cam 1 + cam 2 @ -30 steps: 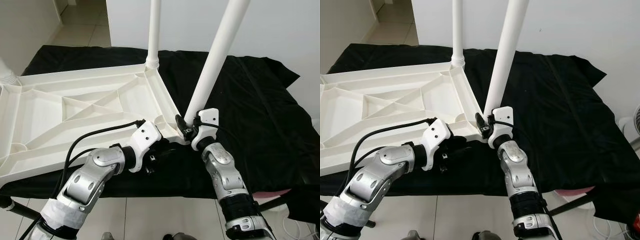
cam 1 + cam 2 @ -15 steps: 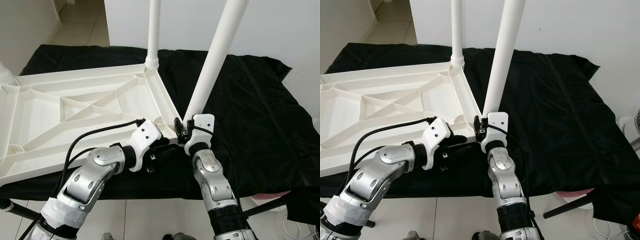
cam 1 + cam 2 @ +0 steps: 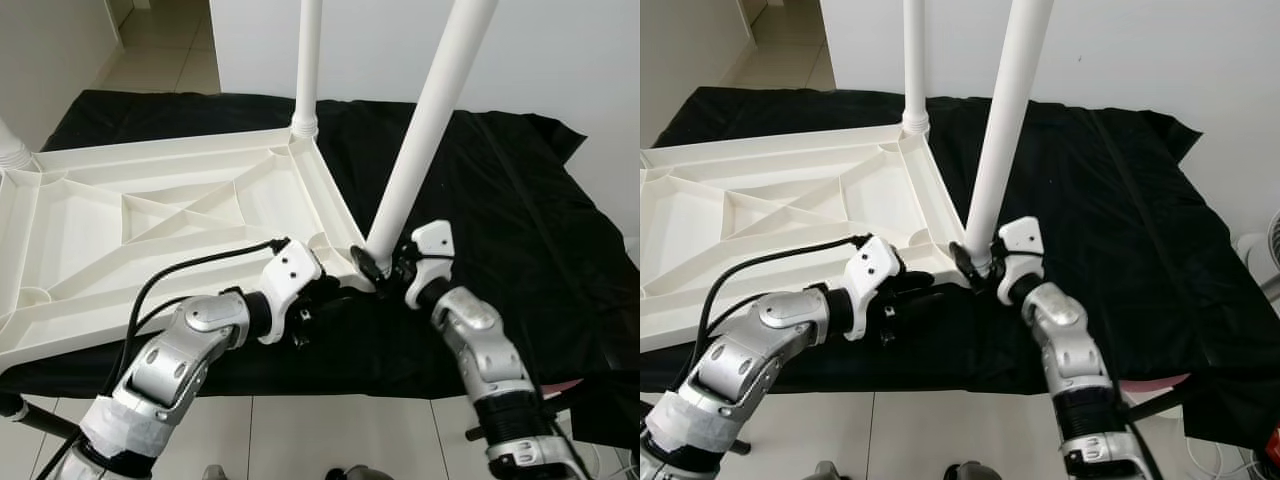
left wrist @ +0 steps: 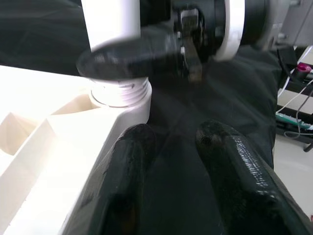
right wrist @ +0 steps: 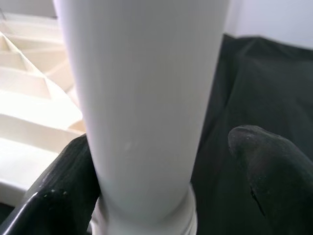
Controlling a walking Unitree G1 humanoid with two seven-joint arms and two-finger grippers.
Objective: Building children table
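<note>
A white plastic table top (image 3: 150, 225) is laid upside down, ribbed underside up, on a black cloth (image 3: 500, 210) spread over a raised surface. An upright white leg (image 3: 307, 60) is seated in the far right corner socket. A second white leg (image 3: 425, 120) is set at the near right corner, tilted so that its top leans to the right.

The right gripper (image 3: 385, 270) is placed at the base of this tilted leg. In the right wrist view, one black finger (image 5: 66, 181) is pressed against the leg (image 5: 142, 98) on one side, while a gap is left between the leg and the other finger (image 5: 271, 166); the jaws are spread around the leg rather than clamped on it.

The left gripper (image 3: 325, 300) is held low at the near right edge of the table top, just beside the corner socket (image 4: 120, 98). Its two fingers (image 4: 230, 161) are seen parted over the black cloth, with nothing held between them.

A tiled floor (image 3: 160, 55) is seen at the far left.
</note>
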